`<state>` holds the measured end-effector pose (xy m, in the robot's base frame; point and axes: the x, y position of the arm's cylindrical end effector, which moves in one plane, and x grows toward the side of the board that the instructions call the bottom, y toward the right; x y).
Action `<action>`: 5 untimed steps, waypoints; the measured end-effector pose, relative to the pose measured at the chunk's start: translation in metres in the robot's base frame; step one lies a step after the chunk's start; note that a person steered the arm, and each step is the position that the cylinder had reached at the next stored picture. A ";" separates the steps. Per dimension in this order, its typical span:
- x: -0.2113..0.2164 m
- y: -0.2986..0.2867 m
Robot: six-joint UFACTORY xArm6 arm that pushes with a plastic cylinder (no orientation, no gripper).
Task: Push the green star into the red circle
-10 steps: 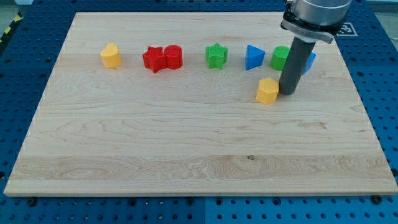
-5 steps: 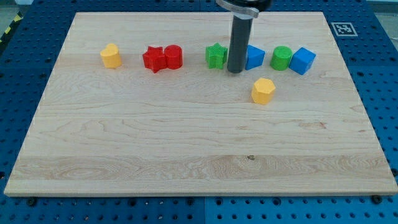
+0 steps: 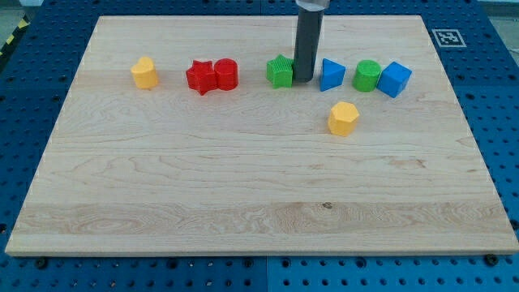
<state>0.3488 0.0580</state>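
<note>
The green star (image 3: 280, 71) lies on the wooden board (image 3: 259, 178) in the upper middle. My tip (image 3: 304, 79) stands right against its right side, between it and the blue triangle (image 3: 331, 74). The rod hides the star's right edge. The red circle (image 3: 226, 74) sits to the star's left, with a gap of bare wood between them. It touches the red star (image 3: 200, 77) on its own left.
A yellow heart-like block (image 3: 144, 72) lies at the upper left. A green circle (image 3: 366, 75) and a blue cube (image 3: 394, 79) sit at the upper right. A yellow hexagon (image 3: 343, 118) lies below them.
My tip has moved from beside the yellow hexagon leftward and up to the green star's right side. The yellow hexagon shifted slightly left early on. The star has barely moved.
</note>
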 end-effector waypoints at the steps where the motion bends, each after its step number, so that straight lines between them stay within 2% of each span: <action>1: 0.000 -0.024; 3: 0.000 -0.053; 5: 0.000 -0.032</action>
